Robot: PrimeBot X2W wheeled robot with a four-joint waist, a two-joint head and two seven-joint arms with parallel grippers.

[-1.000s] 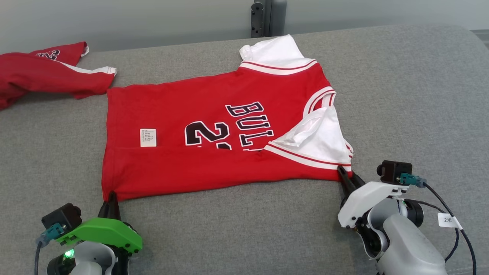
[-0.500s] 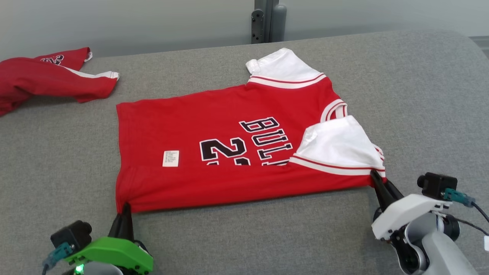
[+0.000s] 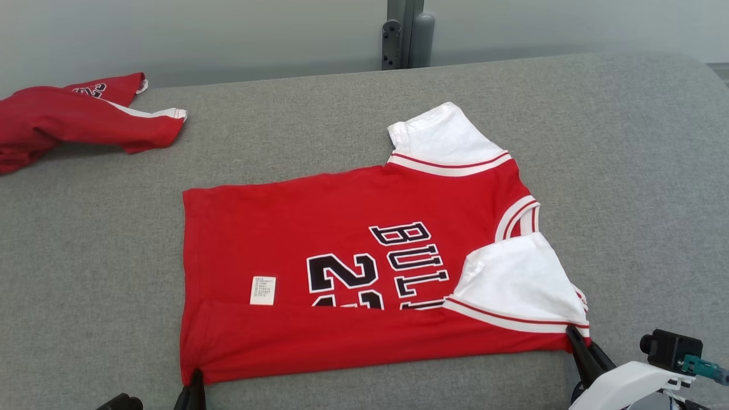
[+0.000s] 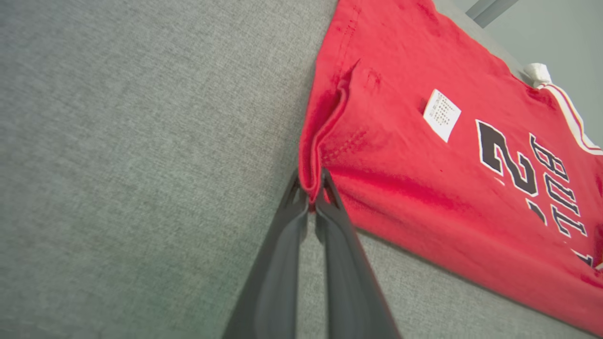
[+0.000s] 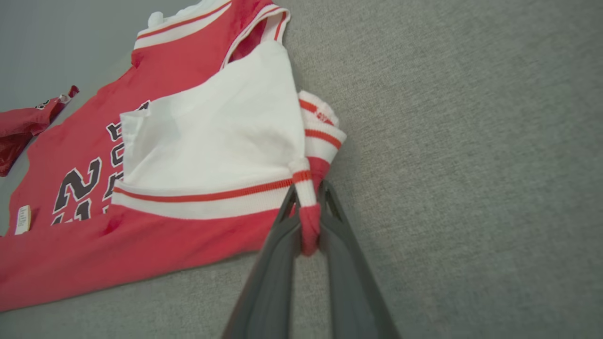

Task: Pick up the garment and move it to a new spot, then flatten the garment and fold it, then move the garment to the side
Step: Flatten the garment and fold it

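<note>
The garment is a red jersey with white sleeves and black lettering, lying sideways on the grey cushion with its near long edge folded over. My left gripper is shut on the garment's near left hem corner; the left wrist view shows the red cloth pinched between the tips of my left gripper. My right gripper is shut on the near right corner by the white sleeve. In the right wrist view, red and white trim is bunched between the dark fingers.
A second red garment lies crumpled at the far left of the grey cushion. A grey post stands behind the cushion against the pale wall. Bare cushion spreads to the right of the jersey.
The right gripper has shut on the sleeve corner. The whole picture has shifted: the jersey now sits lower and further right, and both grippers have dropped toward the bottom edge.
</note>
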